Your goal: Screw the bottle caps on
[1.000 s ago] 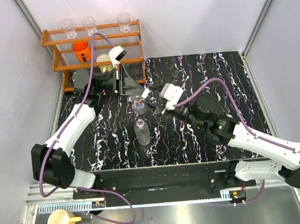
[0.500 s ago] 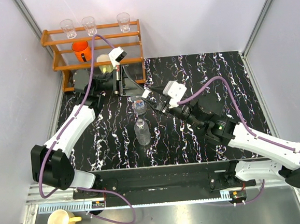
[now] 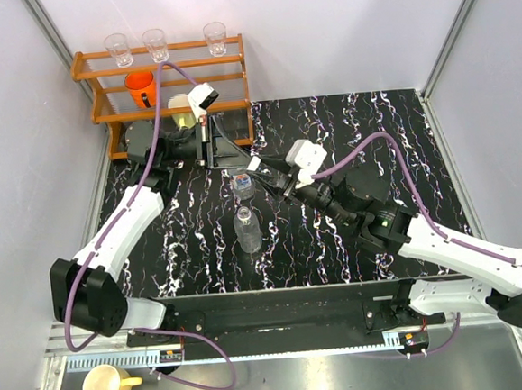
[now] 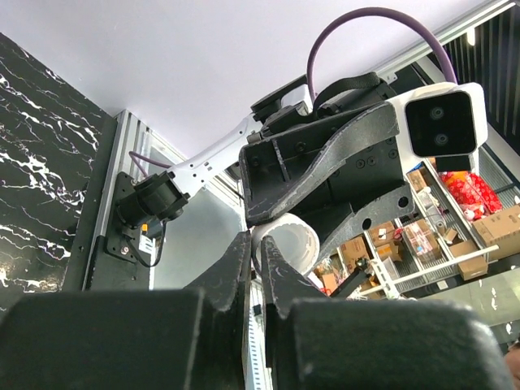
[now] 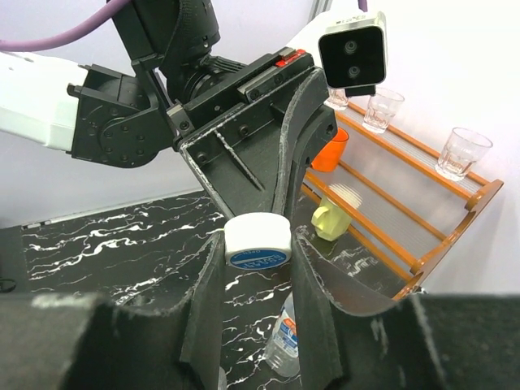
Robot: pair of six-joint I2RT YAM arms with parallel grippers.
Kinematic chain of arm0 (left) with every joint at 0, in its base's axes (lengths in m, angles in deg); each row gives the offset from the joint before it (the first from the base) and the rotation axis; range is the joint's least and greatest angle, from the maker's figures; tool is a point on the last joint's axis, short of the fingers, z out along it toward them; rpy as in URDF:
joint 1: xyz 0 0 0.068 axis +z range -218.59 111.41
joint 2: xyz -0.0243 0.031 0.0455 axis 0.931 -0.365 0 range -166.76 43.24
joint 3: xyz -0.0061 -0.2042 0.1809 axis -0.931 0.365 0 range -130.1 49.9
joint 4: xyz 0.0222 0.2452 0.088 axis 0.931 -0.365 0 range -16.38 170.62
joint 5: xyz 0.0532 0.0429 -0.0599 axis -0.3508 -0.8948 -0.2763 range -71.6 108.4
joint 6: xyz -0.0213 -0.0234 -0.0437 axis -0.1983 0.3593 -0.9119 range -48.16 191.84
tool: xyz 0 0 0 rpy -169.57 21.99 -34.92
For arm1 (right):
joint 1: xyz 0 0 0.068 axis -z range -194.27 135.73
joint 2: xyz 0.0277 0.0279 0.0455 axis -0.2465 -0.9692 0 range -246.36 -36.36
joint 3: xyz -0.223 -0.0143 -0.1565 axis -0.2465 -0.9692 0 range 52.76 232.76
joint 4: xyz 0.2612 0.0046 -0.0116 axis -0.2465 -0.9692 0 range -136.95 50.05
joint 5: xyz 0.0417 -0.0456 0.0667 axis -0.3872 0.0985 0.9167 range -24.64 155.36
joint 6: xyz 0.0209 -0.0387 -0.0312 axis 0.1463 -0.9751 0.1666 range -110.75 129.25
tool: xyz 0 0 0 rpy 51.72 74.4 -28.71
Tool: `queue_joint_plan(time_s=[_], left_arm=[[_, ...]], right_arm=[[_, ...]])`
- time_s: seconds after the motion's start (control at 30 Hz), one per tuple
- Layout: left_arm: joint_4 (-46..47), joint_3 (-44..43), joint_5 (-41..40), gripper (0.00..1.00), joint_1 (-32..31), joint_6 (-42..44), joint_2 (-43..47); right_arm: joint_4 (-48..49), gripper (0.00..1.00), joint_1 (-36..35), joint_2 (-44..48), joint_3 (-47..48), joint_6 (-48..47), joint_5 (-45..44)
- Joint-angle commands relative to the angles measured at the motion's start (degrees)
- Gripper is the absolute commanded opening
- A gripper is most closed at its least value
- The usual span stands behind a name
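Note:
A white bottle cap (image 5: 257, 237) with a blue top sits between both grippers above the table. My right gripper (image 5: 257, 246) is shut on its sides. My left gripper (image 4: 257, 244) pinches the cap's rim (image 4: 292, 244) with its jaws almost together. In the top view the two grippers meet tip to tip: left gripper (image 3: 243, 166), right gripper (image 3: 261, 167). Two clear bottles stand just below them, the far one (image 3: 242, 186) with blue at its top and the near one (image 3: 246, 232) with an open neck. One bottle (image 5: 284, 341) shows under the cap in the right wrist view.
An orange rack (image 3: 233, 71) at the back left holds clear glasses (image 3: 154, 43), an orange cup (image 3: 140, 85) and a yellow cup (image 3: 180, 106). Two mugs (image 3: 109, 385) sit off the table at the front left.
My right gripper has stayed at the left gripper's tip and closed around the cap held there. The left arm and the bottles have stayed put.

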Motion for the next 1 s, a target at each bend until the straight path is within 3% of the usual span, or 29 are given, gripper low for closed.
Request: queue_joint_plan(time_s=[0.0, 0.1, 0.13, 0.2, 0.27, 0.3, 0.33, 0.43, 0.53, 0.67, 0.97], left_arm=[[-3.7, 0.6, -1.1, 0.13, 0.0, 4.9, 2.7], [-5.8, 0.2, -0.5, 0.55, 0.5, 7.1, 2.5], [-8.9, -0.3, -0.2, 0.75, 0.8, 9.6, 2.4], [-13.9, -2.4, 1.1, 0.87, 2.5, 13.9, 2.0], [-26.6, -5.3, 2.0, 0.96, 4.9, 25.3, 1.8], [-32.7, -6.4, 2.1, 0.97, 5.8, 31.0, 2.0], [-49.3, -7.7, 1.5, 0.98, 7.2, 46.8, 2.1], [-78.6, -12.2, -7.0, 0.99, 7.1, 80.7, 4.0], [-79.4, -3.9, -14.0, 0.99, 6.7, 89.5, 9.6], [-77.5, 7.0, -19.5, 0.99, 5.1, 95.0, 16.6], [-71.4, 13.5, -31.3, 0.99, 0.2, 96.6, 18.7]], right_arm=[[2.1, 0.29, -0.6, 3.6, 1.1, 2.6, -0.8], [-0.8, 0.26, -1.1, 5.0, 1.9, 3.4, -1.3], [-2.9, 0.25, -1.3, 5.4, 1.9, 3.6, -2.1], [-5.4, 0.24, -2.2, 7.1, 2.3, 3.6, -3.5], [-8.8, 0.24, -2.9, 9.3, 2.2, 3.8, -5.4], [-10.0, 0.24, -3.1, 10.2, 2.2, 4.3, -6.0], [-12.2, 0.24, -3.3, 11.8, 2.2, 4.7, -7.0], [-15.1, 0.24, -3.6, 14.6, 2.0, 6.2, -8.3], [-19.0, 0.24, -3.6, 16.0, 2.2, 6.9, -9.5], [-20.8, 0.24, -3.6, 15.9, 3.2, 7.0, -10.2], [-20.9, 0.25, -3.6, 14.4, 3.9, 8.3, -10.4]])
